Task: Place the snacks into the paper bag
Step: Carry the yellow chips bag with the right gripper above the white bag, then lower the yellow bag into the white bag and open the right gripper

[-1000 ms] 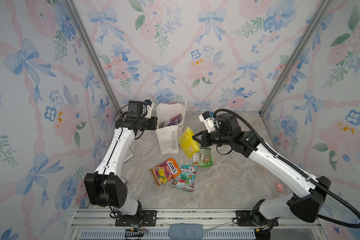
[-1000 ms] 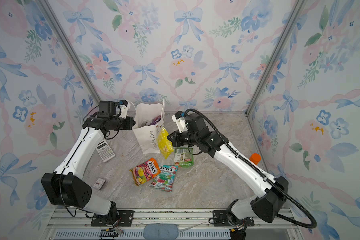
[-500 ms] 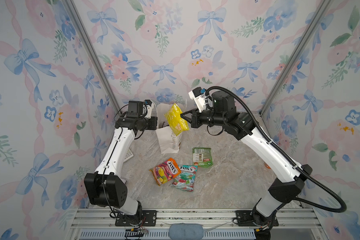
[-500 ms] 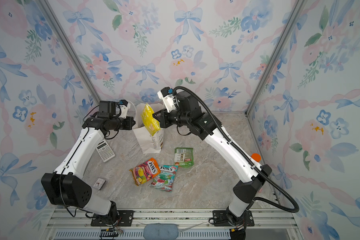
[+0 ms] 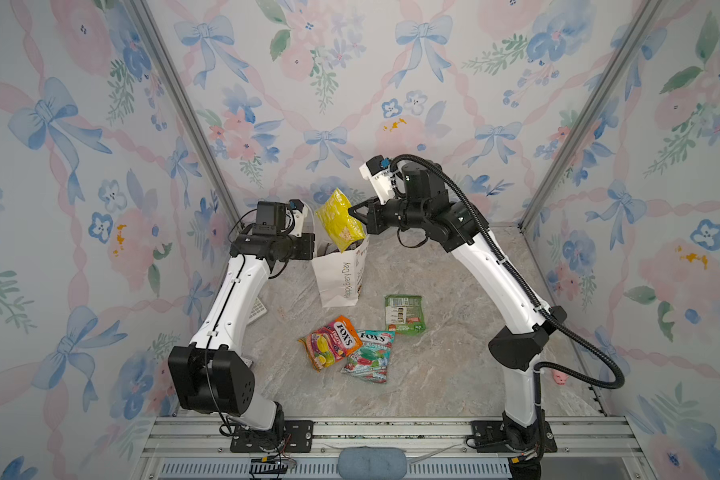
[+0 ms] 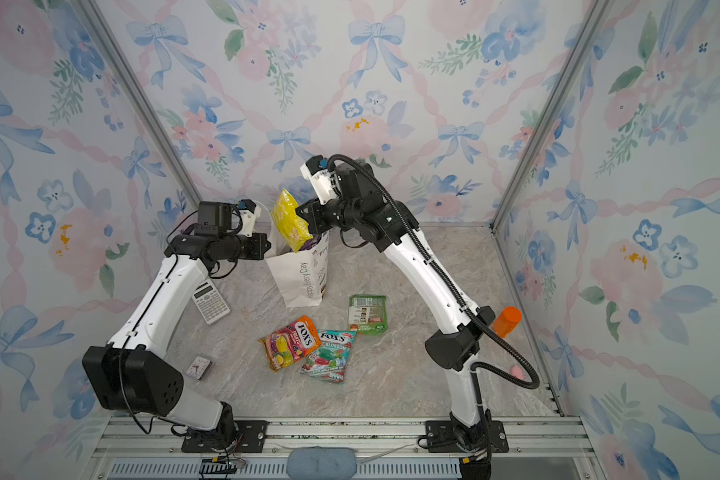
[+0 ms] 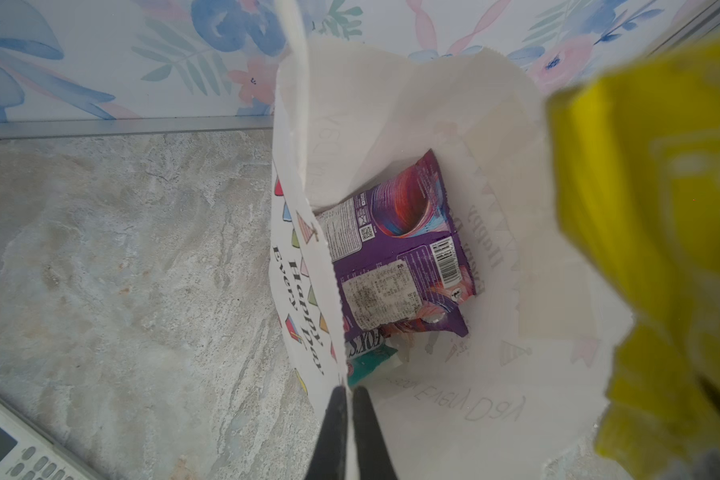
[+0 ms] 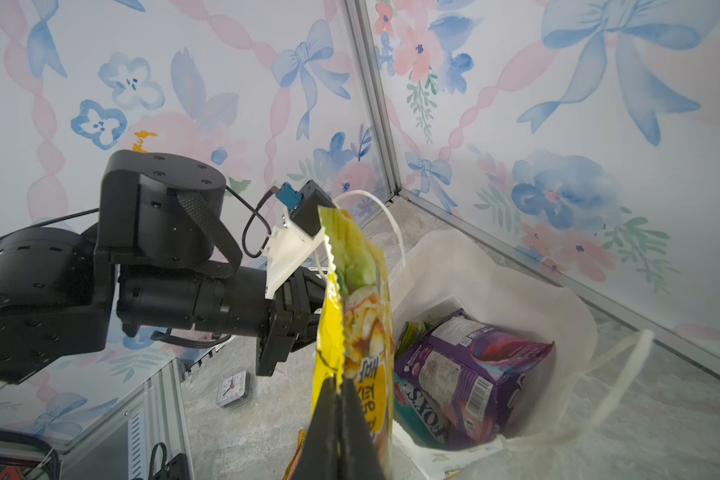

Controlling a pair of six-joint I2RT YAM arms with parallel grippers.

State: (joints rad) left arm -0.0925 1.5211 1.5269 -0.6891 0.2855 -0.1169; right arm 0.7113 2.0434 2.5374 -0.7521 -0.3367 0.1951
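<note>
The white paper bag (image 5: pixel 341 278) (image 6: pixel 300 278) stands upright at the back of the table. My left gripper (image 7: pixel 348 390) is shut on its rim and holds the mouth open. My right gripper (image 8: pixel 341 384) (image 5: pixel 354 212) is shut on a yellow snack packet (image 5: pixel 338 220) (image 8: pixel 362 316), which hangs over the bag's mouth with its lower end at the opening. Inside the bag lie a purple packet (image 7: pixel 404 257) and a teal FOX'S packet (image 7: pixel 366 353). On the table in front lie an orange FOX'S packet (image 5: pixel 329 343), a teal one (image 5: pixel 368 355) and a green one (image 5: pixel 404 313).
A white calculator (image 6: pixel 211 301) and a small clock (image 6: pixel 198 368) lie on the left by the left arm. An orange-capped bottle (image 6: pixel 508 320) stands behind the right arm's elbow. A pink pig toy (image 5: pixel 561 377) lies at the right wall.
My right gripper has lifted the yellow packet from beside the bag to above its mouth. The left arm has stayed at the rim.
</note>
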